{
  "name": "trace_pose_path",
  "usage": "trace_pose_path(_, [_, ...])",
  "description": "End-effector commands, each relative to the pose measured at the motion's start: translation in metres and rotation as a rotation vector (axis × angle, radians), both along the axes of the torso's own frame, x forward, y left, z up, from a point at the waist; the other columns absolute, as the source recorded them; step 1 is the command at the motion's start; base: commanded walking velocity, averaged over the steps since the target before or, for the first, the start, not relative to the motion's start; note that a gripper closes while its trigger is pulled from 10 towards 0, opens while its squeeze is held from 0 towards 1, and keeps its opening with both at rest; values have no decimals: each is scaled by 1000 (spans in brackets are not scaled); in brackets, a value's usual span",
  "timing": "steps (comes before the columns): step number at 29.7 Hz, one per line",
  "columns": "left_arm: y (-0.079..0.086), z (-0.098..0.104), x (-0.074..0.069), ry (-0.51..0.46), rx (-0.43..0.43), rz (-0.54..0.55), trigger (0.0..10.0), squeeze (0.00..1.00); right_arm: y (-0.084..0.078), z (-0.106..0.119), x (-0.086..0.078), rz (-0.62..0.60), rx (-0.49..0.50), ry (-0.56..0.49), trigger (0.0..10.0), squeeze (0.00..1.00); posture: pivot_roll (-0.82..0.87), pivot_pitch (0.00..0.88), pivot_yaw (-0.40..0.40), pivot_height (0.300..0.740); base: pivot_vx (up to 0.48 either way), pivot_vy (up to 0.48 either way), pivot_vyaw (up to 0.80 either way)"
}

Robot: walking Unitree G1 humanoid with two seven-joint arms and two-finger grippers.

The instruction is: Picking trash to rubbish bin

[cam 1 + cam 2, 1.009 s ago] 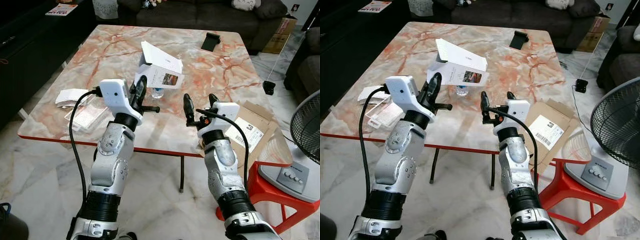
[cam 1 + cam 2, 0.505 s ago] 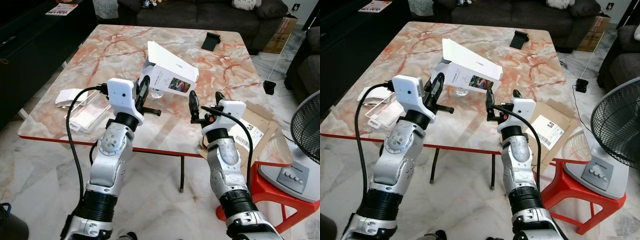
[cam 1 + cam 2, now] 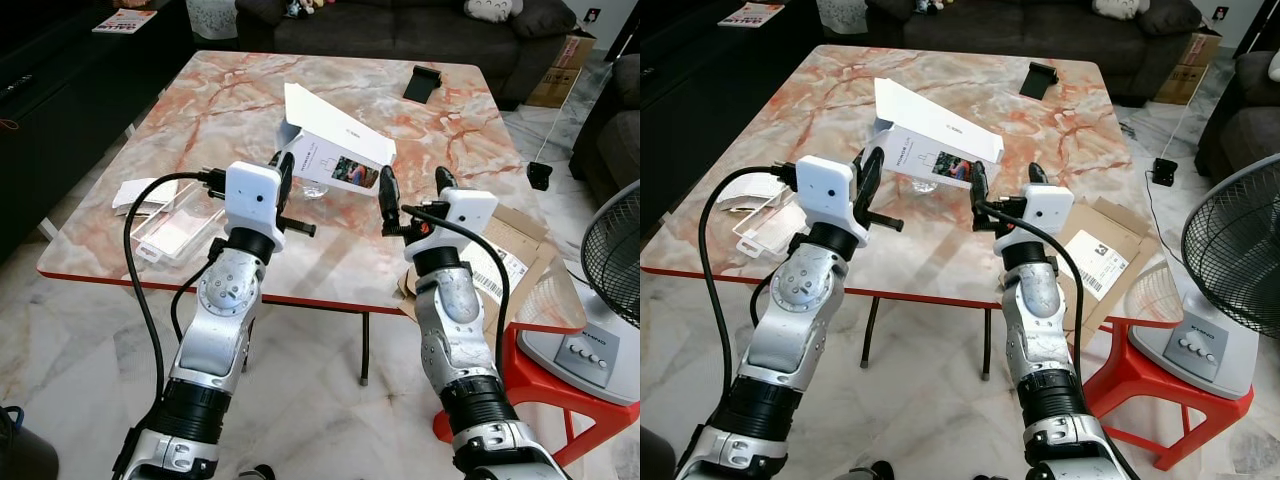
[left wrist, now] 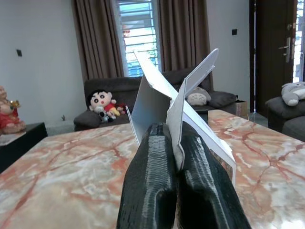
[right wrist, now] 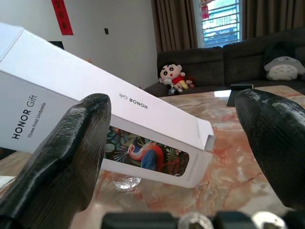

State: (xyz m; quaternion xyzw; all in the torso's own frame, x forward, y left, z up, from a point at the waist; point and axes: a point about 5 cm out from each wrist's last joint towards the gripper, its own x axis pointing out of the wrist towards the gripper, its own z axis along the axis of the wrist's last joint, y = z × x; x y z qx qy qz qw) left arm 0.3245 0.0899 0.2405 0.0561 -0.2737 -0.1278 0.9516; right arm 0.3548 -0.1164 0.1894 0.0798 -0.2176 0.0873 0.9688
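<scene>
1. Left gripper point(image 4: 174, 157) clamped on one thin flap of the white box point(image 3: 335, 160), lifted near mid-table point(image 3: 200, 110); could tear or slip.
2. Right gripper point(image 3: 412, 187) spread wide, empty, beside the box's end; could knock it.

A: What are the arms made of?
B: Silver metal segments with round joints, and a ribbed black collar near each elbow.

A: And the ends?
B: A white boxy housing at each wrist, then the left gripper point(image 3: 282, 172) and right gripper point(image 3: 413, 187), each with two long black fingers point(image 4: 153, 186) (matte, finely grained up close).

A: Any wiring?
B: One black cable point(image 3: 140, 290) loops beside each arm to its white housing.
</scene>
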Motion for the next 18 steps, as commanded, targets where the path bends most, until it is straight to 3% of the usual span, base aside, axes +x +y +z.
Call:
trace_pose_path(1, [-2,-6,-2,9,10,-4,10000,0,0,6,-1,-1,-3,-31,10000,0,73,117,-4,740,0,0,0])
trace_pose_path(4, [-2,-7,-2,6,11,-1,10000,0,-1,6,-1,1,-90,-49,10000,0,75,114,-4,740,0,0,0])
trace_pose_path(11, [-4,-8,-2,3,10,-2,10000,0,-19,7,0,-52,-73,-44,10000,0,70,105,-3,740,0,0,0])
trace_pose_path(18, [-6,-9,-3,6,5,-10,10000,0,-15,4,-1,-47,-74,-36,10000,0,72,120,-1,740,0,0,0])
